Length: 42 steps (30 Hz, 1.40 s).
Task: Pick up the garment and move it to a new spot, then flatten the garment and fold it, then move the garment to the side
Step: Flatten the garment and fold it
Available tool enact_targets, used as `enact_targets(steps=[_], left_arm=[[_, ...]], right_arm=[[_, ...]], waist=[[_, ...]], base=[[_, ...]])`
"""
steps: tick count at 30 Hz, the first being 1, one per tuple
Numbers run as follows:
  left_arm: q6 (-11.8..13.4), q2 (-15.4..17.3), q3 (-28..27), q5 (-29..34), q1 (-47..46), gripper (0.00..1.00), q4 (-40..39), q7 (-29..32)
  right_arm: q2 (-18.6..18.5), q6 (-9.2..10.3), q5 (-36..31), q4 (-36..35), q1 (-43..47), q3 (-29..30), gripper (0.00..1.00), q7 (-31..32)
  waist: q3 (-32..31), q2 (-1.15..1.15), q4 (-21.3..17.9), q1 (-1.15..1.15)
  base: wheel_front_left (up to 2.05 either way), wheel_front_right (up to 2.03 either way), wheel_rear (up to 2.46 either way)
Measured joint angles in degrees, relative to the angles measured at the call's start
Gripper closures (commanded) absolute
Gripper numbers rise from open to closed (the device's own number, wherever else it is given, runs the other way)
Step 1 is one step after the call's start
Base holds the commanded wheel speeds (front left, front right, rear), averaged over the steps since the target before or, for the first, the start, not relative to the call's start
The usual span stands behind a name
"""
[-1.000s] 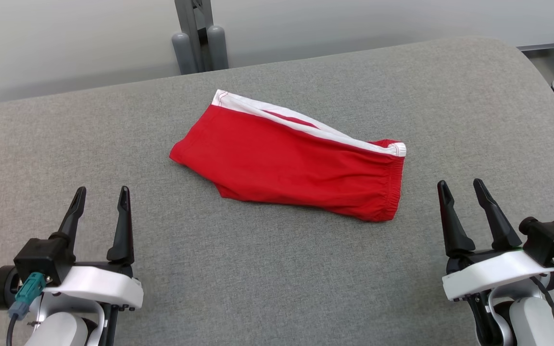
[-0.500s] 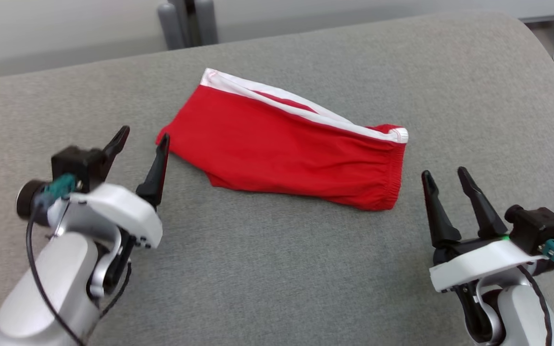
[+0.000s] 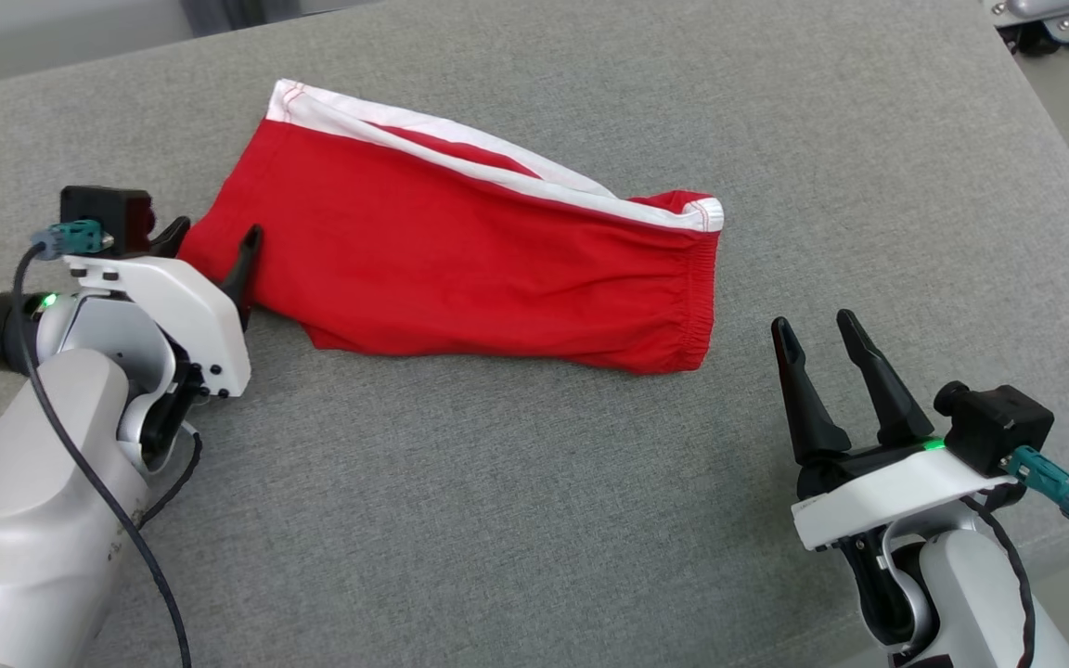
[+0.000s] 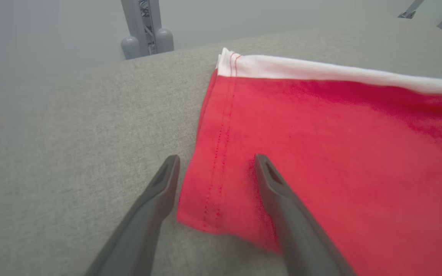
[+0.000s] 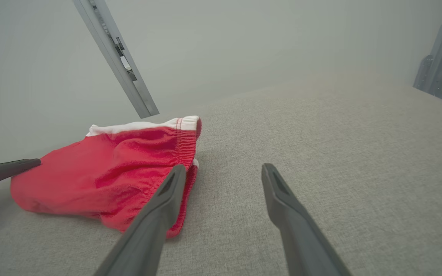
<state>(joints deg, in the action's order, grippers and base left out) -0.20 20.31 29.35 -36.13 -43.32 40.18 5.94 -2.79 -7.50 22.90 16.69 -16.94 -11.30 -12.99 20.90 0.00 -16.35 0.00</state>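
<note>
Me: Now my left gripper (image 3: 219, 228) has reached the red cloth shorts with white stripe (image 3: 479, 260), jaws spread astride one corner, on the grey fabric table (image 3: 497, 520).
Desk: Right?
Me: My right gripper (image 3: 813, 320) gapes empty near the other end.

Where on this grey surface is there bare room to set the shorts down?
The widest bare patch of the grey surface lies between the left gripper and the right gripper, nearer the robot than the red shorts. Another runs from the waistband to the right edge. Crowded: the hem end, straddled by the left gripper.
</note>
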Motion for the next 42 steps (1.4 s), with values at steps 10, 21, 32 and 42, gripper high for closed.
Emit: enact_targets(steps=[10,21,32,42], left_arm=[[-3.23,-2.66,-0.92,-3.93,-1.46,0.52,8.75,0.6],[-4.32,-4.5,-2.32,-5.84,-0.46,1.0,10.29,-6.86],[-0.73,-5.75,-2.55,-6.59,14.86,1.0,-5.08,-15.07],[8.99,-3.36,-3.27,-7.36,32.04,1.0,-27.69,-13.63]], right_arm=[[0.01,0.0,2.55,2.78,-0.73,-1.0,0.0,-1.19],[0.01,0.0,2.99,4.02,-1.47,-0.24,0.0,-1.71],[0.02,0.0,-0.38,2.92,1.44,3.77,0.0,-0.14],[0.05,0.0,-2.46,-0.29,4.94,5.8,0.0,3.55]], waist=[[-0.11,0.0,0.02,0.0],[-1.03,0.0,0.94,0.0],[-4.04,0.0,6.07,0.0],[-7.18,0.0,11.53,0.0]], base=[[0.0,0.0,0.0],[0.0,0.0,0.0],[0.0,0.0,0.0],[0.0,0.0,0.0]])
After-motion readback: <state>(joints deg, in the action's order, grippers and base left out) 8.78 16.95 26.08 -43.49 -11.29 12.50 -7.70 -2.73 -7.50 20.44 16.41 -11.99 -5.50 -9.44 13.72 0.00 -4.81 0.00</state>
